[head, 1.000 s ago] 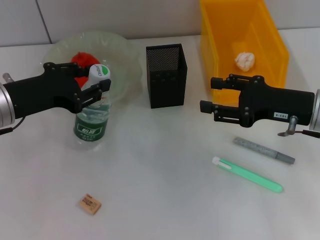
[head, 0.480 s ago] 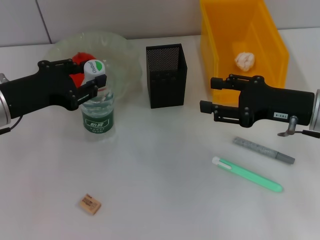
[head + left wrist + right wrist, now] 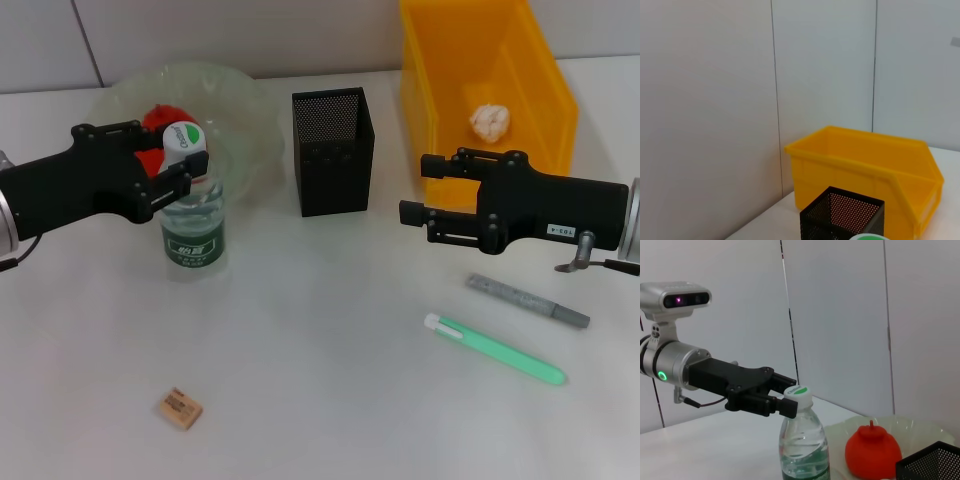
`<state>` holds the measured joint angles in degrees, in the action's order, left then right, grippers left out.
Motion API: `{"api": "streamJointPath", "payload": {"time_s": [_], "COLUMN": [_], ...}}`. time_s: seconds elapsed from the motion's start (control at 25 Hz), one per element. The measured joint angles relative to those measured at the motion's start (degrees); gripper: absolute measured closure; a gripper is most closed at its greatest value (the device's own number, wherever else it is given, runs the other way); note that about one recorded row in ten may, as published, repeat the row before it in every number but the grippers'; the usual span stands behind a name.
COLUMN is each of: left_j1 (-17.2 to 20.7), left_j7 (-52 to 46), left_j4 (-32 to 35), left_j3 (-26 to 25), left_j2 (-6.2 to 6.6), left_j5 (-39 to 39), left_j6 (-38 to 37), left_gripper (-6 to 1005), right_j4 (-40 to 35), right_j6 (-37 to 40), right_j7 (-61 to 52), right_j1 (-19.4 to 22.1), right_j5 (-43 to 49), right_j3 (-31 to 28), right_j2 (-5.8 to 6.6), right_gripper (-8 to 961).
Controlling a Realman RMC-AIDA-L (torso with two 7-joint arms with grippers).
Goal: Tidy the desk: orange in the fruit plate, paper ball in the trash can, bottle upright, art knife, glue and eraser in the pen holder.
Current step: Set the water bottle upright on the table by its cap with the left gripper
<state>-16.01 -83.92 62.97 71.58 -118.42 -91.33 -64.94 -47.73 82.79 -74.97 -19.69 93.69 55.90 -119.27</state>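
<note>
The clear water bottle with a green label stands nearly upright in front of the glass fruit plate. My left gripper is shut on its neck just under the white cap, as the right wrist view also shows for the left gripper and the bottle. The orange lies in the plate. A paper ball sits in the yellow trash bin. My right gripper hovers open, empty, beside the bin. The grey glue stick, green art knife and eraser lie on the table.
The black mesh pen holder stands between the plate and the bin; it also shows in the left wrist view as the pen holder, in front of the bin.
The left gripper has swung the bottle from a lean to nearly upright, its cap moving back and to the left. The right arm has not moved.
</note>
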Motion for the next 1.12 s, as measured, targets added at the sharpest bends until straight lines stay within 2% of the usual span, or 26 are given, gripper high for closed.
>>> {"api": "streamJointPath", "payload": {"time_s": [1.12], "left_j1": [0.4], "left_j7": [0.1], "left_j4": [-0.6], "left_j3": [-1.7], "left_j2": [0.1], "left_j5": [0.6], "left_j6": [-0.8], "left_gripper": [425], "right_j4": [0.1], "right_j6": [-0.1], "right_j7": [-0.1], "right_j1": [-0.7], "right_j5": [0.0], "right_j3": [0.0], "right_j2": [0.0], "right_gripper": [264]}}
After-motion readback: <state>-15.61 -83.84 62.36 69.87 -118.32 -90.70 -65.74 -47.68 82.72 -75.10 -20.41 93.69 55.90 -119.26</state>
